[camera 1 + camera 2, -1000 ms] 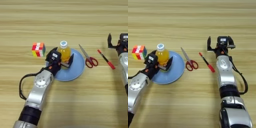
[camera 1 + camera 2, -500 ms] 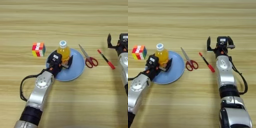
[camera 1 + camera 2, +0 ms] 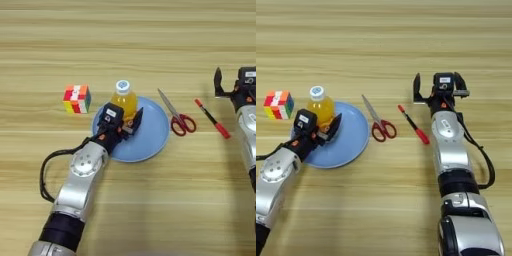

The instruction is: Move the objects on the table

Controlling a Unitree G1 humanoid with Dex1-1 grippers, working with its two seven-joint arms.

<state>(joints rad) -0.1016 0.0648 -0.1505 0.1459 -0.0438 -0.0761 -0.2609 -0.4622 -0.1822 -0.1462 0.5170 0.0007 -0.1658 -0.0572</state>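
An orange drink bottle (image 3: 124, 101) with a white cap stands upright on a blue plate (image 3: 152, 136) in the middle of the table (image 3: 150, 40). My left gripper (image 3: 125, 118) is partly closed over the plate's near-left part. Its fingers flank the bottle's base; I cannot tell whether they touch it. A multicoloured puzzle cube (image 3: 76, 98) lies left of the plate. The red-and-black pen (image 3: 212, 118) lies slanted at the right. My right gripper (image 3: 438, 90) hangs open just beyond and to the right of the pen, holding nothing.
Red-handled scissors (image 3: 177, 117) lie between the plate and the pen, blades pointing to the far left. A black cable loops beside my left forearm (image 3: 82, 172).
My left gripper has partly closed and come down a little. The bottle stays upright on the plate. The right arm has not moved.
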